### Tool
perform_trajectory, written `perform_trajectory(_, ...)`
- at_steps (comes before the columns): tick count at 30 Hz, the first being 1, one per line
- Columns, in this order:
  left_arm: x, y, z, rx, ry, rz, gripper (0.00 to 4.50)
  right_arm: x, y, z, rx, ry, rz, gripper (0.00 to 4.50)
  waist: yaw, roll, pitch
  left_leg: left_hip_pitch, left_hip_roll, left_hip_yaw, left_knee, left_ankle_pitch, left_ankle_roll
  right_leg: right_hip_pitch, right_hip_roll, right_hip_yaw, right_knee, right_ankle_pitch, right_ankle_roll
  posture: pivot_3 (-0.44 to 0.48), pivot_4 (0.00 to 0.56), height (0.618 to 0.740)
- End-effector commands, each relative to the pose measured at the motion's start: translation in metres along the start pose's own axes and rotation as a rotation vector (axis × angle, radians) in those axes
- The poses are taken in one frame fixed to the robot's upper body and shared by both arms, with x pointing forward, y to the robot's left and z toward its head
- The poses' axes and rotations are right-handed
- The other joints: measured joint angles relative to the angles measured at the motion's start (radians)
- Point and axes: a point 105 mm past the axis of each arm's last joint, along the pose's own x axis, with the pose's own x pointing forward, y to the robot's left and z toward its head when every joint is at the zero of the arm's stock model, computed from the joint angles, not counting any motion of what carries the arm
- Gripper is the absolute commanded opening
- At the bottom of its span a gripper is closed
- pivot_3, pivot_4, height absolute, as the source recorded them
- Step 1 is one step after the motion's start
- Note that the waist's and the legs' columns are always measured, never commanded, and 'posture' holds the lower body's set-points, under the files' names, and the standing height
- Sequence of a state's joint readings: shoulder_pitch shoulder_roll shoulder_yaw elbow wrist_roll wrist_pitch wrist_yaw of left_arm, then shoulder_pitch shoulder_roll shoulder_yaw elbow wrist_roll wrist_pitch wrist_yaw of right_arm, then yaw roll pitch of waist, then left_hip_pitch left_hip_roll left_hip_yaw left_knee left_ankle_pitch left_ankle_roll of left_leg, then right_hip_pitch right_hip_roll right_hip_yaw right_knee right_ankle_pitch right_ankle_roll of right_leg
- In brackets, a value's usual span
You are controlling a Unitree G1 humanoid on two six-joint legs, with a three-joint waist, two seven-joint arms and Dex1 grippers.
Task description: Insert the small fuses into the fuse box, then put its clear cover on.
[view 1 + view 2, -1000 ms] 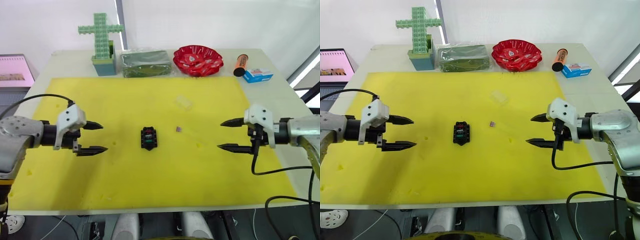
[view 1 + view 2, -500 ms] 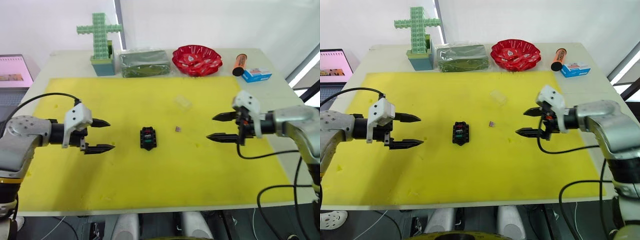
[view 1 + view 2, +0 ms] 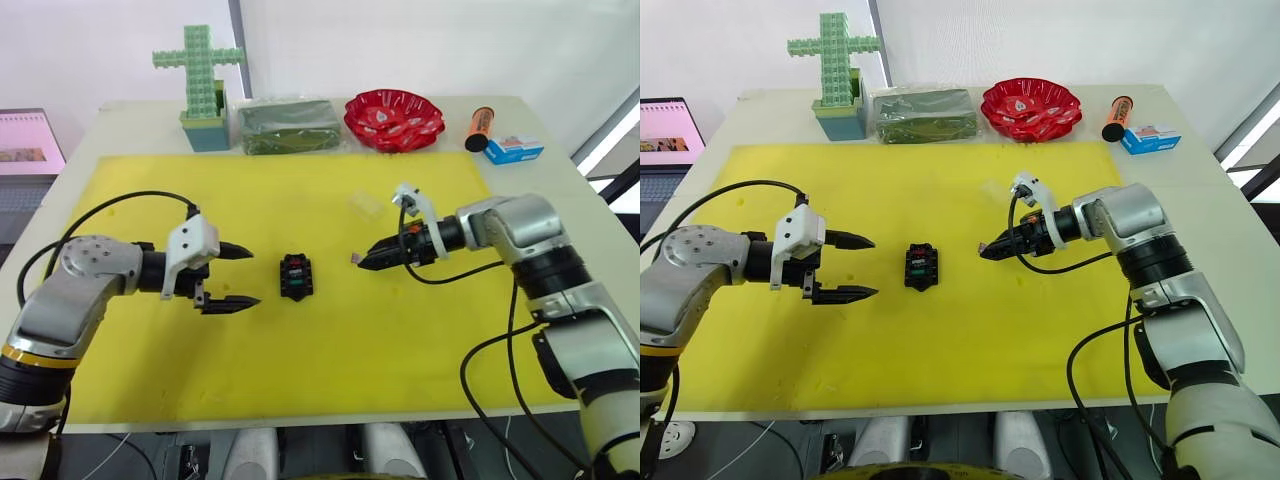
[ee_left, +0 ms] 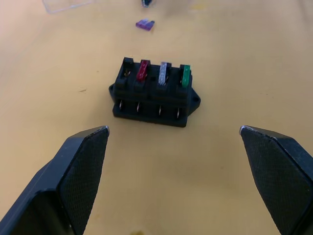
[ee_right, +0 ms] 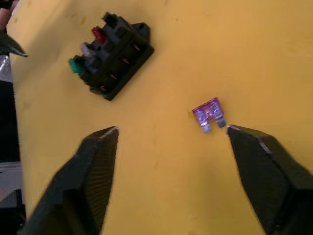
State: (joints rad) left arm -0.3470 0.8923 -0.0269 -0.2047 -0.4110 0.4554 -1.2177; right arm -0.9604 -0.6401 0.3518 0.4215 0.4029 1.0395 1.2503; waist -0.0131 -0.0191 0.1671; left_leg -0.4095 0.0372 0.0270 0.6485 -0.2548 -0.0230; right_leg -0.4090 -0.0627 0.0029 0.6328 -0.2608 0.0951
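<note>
Centrally in the left eye view: fuse box (image 3: 297,276) on the yellow mat (image 3: 300,370), left gripper (image 3: 240,276) at its left with fingers wide, right gripper (image 3: 366,262) at its right beside the loose mauve fuse (image 3: 356,258), clear cover (image 3: 367,206) above. Next, left wrist view: box mid-frame holding red fuse (image 4: 143,70), grey fuse (image 4: 164,73) and green fuse (image 4: 185,76), one end slot bare. Lastly, right wrist view: fingers wide, one tip near the mauve fuse at centre right, box upper left.

Pale table (image 3: 560,180), white wall (image 3: 420,40)

Bare yellow mat (image 3: 330,340) all around fuse box (image 3: 297,276), loose fuse (image 5: 209,114).
</note>
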Motion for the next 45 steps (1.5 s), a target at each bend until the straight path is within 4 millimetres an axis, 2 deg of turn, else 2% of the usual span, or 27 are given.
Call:
perform_trajectory(1, 0.001, -0.003, 0.005, 0.03, -0.005, -0.002, 4.5, 0.0, -0.003, 0.016, -0.062, -0.004, -0.005, 2.52, 0.0, 0.0, 0.0, 0.0, 0.0, 0.0, 0.0, 0.0, 0.0, 0.0, 0.0, 0.0, 0.0, 0.0, 0.0, 0.0, 0.15, 0.74)
perform_trajectory(14, 0.001, -0.008, 0.005, 0.03, -0.003, 0.01, 4.5, 0.014, -0.016, 0.012, -0.07, 0.082, 0.029, 2.52, -0.001, 0.0, 0.0, 0.0, 0.0, 0.0, 0.0, 0.0, 0.0, 0.0, 0.0, 0.0, 0.001, 0.0, 0.0, 0.0, 0.15, 0.74)
perform_trajectory(32, 0.002, -0.007, 0.003, 0.056, 0.012, 0.017, 4.5, 0.02, -0.017, 0.005, -0.004, 0.124, 0.072, 2.52, -0.001, 0.0, 0.0, 0.0, 0.0, 0.0, 0.0, 0.0, 0.0, 0.0, 0.0, 0.0, 0.001, 0.0, 0.0, 0.0, 0.15, 0.74)
perform_trajectory(34, 0.002, -0.007, 0.004, 0.059, 0.011, 0.016, 4.5, 0.02, -0.02, 0.006, 0.016, 0.11, 0.059, 2.21, -0.001, 0.0, 0.0, 0.0, 0.0, 0.0, 0.0, 0.0, 0.0, 0.0, 0.0, 0.0, 0.001, 0.0, 0.0, 0.0, 0.15, 0.74)
perform_trajectory(36, 0.003, -0.007, 0.003, 0.061, 0.011, 0.016, 4.5, 0.02, -0.021, 0.006, 0.021, 0.111, 0.055, 1.69, -0.001, 0.0, 0.0, 0.0, 0.0, 0.0, 0.0, 0.0, 0.0, 0.0, 0.0, 0.0, 0.001, 0.0, 0.0, 0.0, 0.15, 0.74)
perform_trajectory(45, 0.005, -0.007, 0.003, 0.068, 0.006, 0.016, 4.5, 0.017, -0.024, 0.007, 0.035, 0.104, 0.046, 1.69, -0.001, 0.0, 0.0, 0.0, 0.0, 0.0, 0.0, 0.0, 0.0, 0.0, 0.0, 0.0, 0.001, 0.0, 0.0, 0.0, 0.15, 0.74)
